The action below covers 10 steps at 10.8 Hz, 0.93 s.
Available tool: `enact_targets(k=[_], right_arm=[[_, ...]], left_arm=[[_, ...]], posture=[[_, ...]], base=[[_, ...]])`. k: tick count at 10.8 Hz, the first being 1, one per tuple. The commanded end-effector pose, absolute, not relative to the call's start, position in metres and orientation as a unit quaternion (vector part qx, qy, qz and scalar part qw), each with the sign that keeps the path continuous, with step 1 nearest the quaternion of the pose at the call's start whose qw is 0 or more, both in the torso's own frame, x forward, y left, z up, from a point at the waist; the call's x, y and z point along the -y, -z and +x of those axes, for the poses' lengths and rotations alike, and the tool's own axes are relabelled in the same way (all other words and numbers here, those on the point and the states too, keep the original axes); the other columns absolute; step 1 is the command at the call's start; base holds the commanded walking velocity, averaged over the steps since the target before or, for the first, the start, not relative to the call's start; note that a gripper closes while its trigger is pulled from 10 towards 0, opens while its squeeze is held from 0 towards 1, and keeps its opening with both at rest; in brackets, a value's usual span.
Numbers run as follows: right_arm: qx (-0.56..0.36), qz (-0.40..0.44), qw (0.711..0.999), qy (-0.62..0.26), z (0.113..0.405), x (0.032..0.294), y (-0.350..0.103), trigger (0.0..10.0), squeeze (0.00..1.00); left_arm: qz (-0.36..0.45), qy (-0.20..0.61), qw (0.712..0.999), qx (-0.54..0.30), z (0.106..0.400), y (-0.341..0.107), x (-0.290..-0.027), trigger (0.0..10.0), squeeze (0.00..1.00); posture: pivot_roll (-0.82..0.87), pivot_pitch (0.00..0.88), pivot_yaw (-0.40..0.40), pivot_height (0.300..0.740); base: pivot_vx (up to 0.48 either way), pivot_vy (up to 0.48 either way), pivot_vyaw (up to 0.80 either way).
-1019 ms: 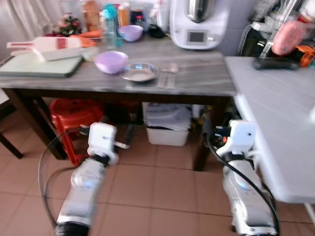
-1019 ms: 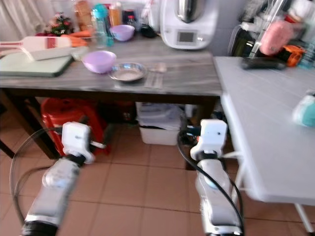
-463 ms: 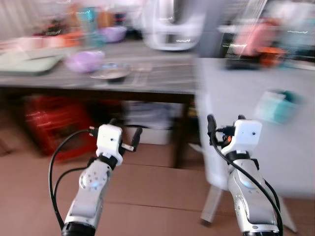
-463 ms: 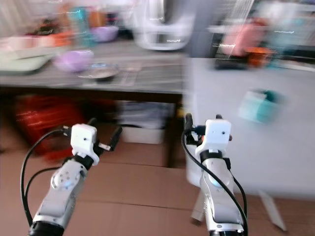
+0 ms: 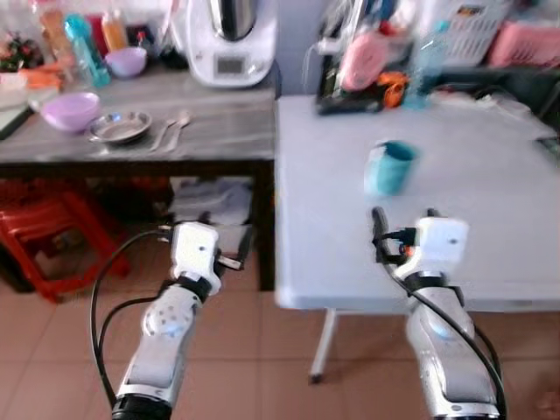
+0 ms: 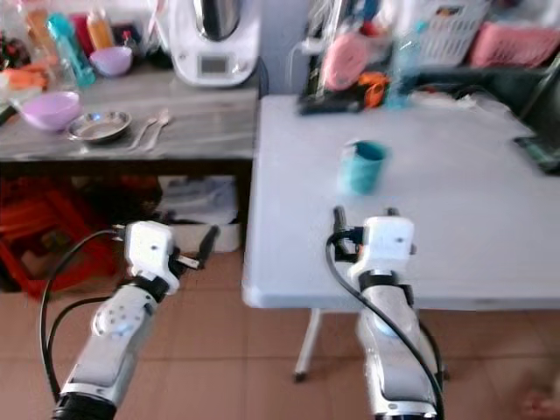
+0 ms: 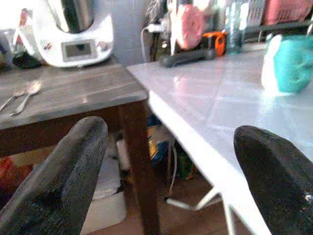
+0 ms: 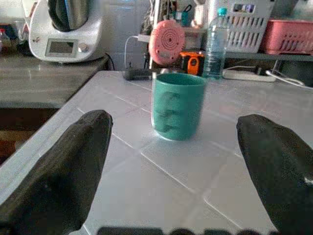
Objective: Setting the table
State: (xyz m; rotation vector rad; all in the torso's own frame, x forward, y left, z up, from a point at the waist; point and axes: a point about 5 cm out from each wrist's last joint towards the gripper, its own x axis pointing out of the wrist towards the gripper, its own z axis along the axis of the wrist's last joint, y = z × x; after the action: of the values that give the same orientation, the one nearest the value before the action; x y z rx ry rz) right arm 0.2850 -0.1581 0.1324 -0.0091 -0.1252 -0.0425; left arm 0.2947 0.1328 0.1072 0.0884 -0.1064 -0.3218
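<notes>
With both claws spread and empty, the right claw (image 8: 171,161) should advance straight toward the teal cup (image 8: 177,105) at twelve o'clock on the white tabletop (image 6: 455,219), centring it before closing.

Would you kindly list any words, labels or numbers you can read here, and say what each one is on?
None can be read.
Teal cup: dark marks on its side, too blurred to read.
White kitchen machine: small grey display, nothing legible.
Clear plastic water bottle: label too small to read.
</notes>
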Motion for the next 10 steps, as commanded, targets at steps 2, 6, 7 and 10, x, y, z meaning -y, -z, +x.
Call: enact_targets(k=[2,6,7,10], right_arm=[[0.064,-0.002,0.998,0.014,0.286,0.151,-0.134,10.0,0.0],[0.064,-0.003,0.998,0.015,0.286,0.151,-0.132,10.0,0.0],[0.066,-0.002,0.998,0.016,0.284,0.153,-0.132,10.0,0.0],[0.053,0.005,0.998,0.026,0.265,0.163,-0.118,10.0,0.0]], left_arm=[[0.048,0.152,0.986,0.048,0.295,-0.106,-0.141,10.0,0.0],[0.032,0.189,0.98,0.055,0.291,-0.108,-0.138,10.0,0.0],[0.035,0.166,0.984,0.057,0.291,-0.107,-0.148,10.0,0.0],[0.047,0.093,0.994,0.041,0.291,-0.098,-0.178,10.0,0.0]], posture=[[0.0,0.0,0.012,0.74],[0.0,0.001,0.016,0.74],[0.0,0.001,0.016,0.74],[0.0,0.003,0.016,0.74]], base=[[0.0,-0.356,0.0],[0.0,0.0,0.0],[0.0,0.0,0.0],[0.0,0.0,0.0]])
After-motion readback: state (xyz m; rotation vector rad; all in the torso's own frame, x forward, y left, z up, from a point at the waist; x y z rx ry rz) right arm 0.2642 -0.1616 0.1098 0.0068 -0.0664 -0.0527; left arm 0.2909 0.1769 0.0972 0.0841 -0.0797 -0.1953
